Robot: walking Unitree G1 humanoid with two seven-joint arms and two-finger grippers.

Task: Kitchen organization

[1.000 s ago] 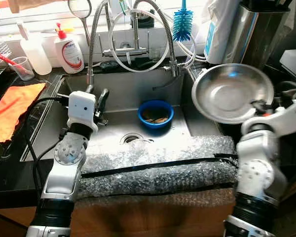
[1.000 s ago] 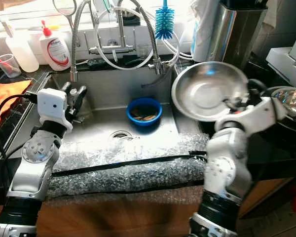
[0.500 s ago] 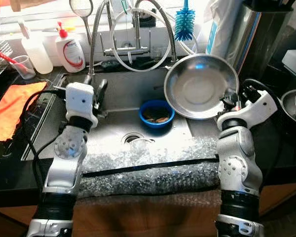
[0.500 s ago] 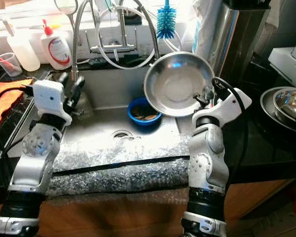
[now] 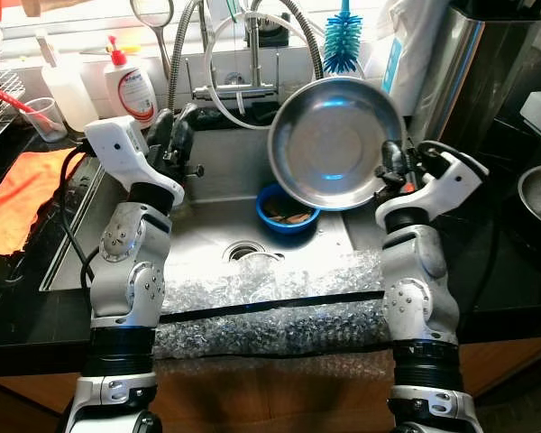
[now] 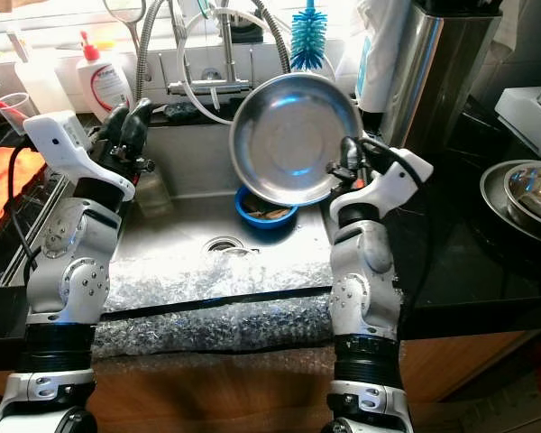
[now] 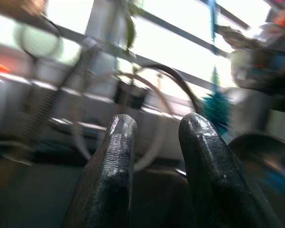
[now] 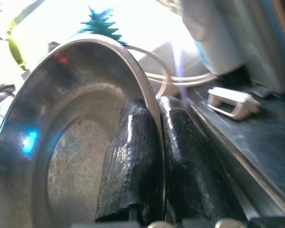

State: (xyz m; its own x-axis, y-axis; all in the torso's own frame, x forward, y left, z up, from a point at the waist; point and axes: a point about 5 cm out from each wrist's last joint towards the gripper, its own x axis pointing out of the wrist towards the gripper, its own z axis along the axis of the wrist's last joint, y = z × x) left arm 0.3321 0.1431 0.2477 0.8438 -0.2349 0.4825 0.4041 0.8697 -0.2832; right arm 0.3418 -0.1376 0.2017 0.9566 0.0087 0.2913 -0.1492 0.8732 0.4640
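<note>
A round, shallow stainless-steel pan (image 5: 335,142) is held tilted almost on edge above the steel sink (image 5: 218,233), its shiny hollow facing the camera. Its rim is pinched between the right gripper's (image 8: 153,156) black fingers. It hangs above a small blue bowl (image 5: 287,209) holding what may be food scraps.

An orange cloth (image 5: 13,194) lies on the counter. A blue bottle brush (image 5: 342,41) hangs beside the faucet (image 5: 252,54).
</note>
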